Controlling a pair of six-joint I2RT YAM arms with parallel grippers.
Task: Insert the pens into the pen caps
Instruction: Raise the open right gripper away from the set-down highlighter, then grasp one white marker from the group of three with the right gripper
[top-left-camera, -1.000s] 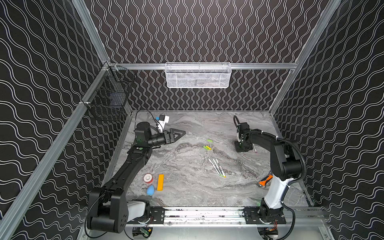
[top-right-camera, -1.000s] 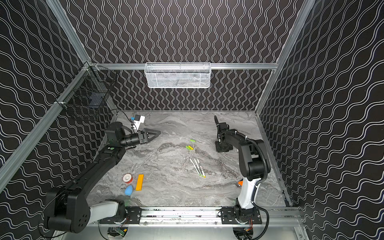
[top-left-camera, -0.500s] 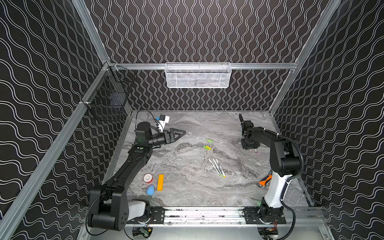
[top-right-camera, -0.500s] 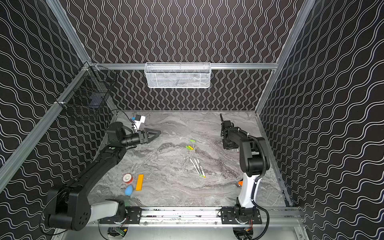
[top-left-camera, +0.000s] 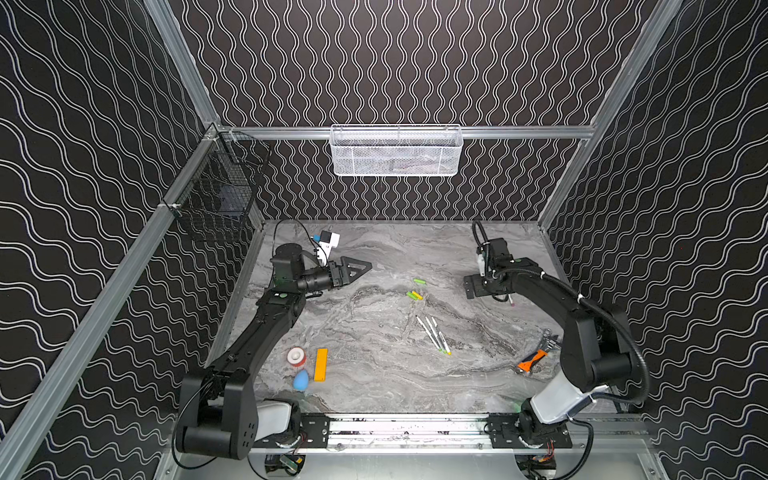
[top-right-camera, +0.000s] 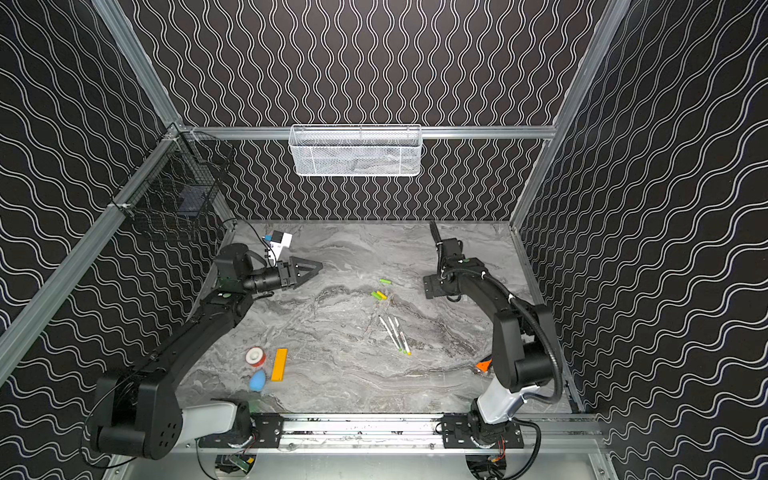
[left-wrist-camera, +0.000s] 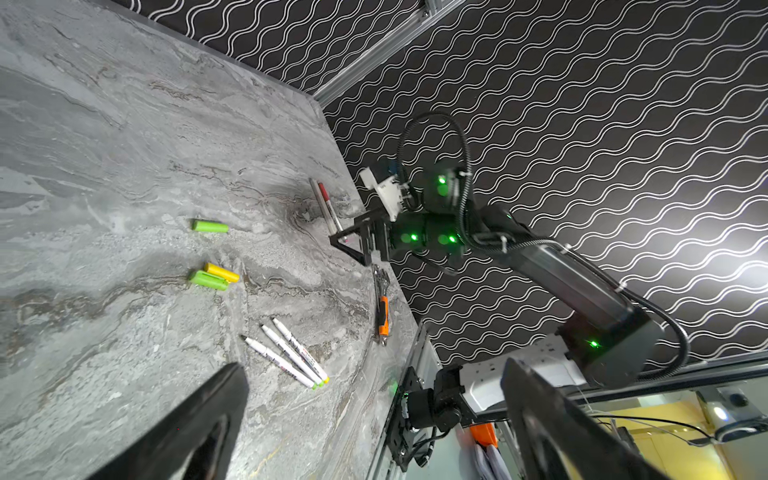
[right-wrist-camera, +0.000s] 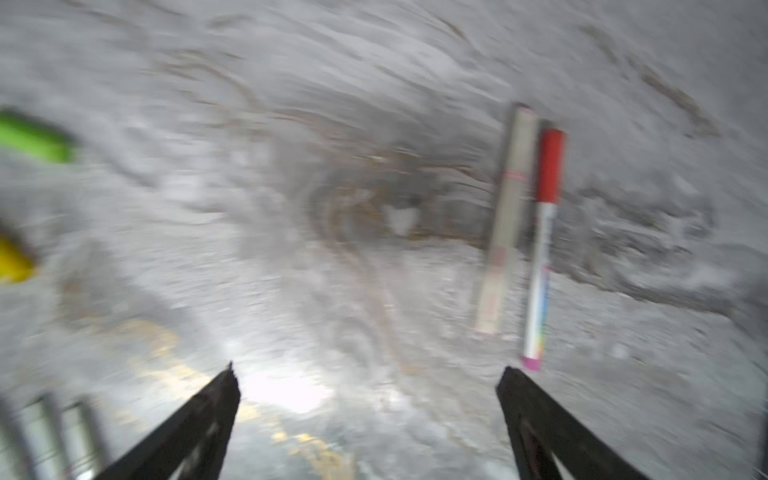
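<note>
Three white pens (top-left-camera: 434, 334) (top-right-camera: 395, 335) (left-wrist-camera: 286, 357) lie side by side mid-table. Beyond them lie the pen caps: a green one (top-left-camera: 419, 281) (left-wrist-camera: 210, 226) alone, then a green (left-wrist-camera: 208, 280) and a yellow one (left-wrist-camera: 222, 273) touching. A pen with a red cap on it (right-wrist-camera: 542, 249) (left-wrist-camera: 328, 203) lies on the table beside a pale stick (right-wrist-camera: 505, 220). My right gripper (right-wrist-camera: 368, 372) (top-left-camera: 478, 286) is open and empty, one fingertip just short of that pen's end. My left gripper (left-wrist-camera: 374, 368) (top-left-camera: 353, 270) hovers open and empty at the far left.
Front left lie a red-white tape roll (top-left-camera: 296, 356), an orange-yellow bar (top-left-camera: 320, 364) and a blue blob (top-left-camera: 301, 379). An orange-handled tool (top-left-camera: 532, 360) lies by the right arm's base. A white mesh basket (top-left-camera: 397, 149) and a black wire basket (top-left-camera: 220, 195) hang on the walls.
My right gripper has gone from shut to open and has swung round a little at the far right. The left arm has not moved.
</note>
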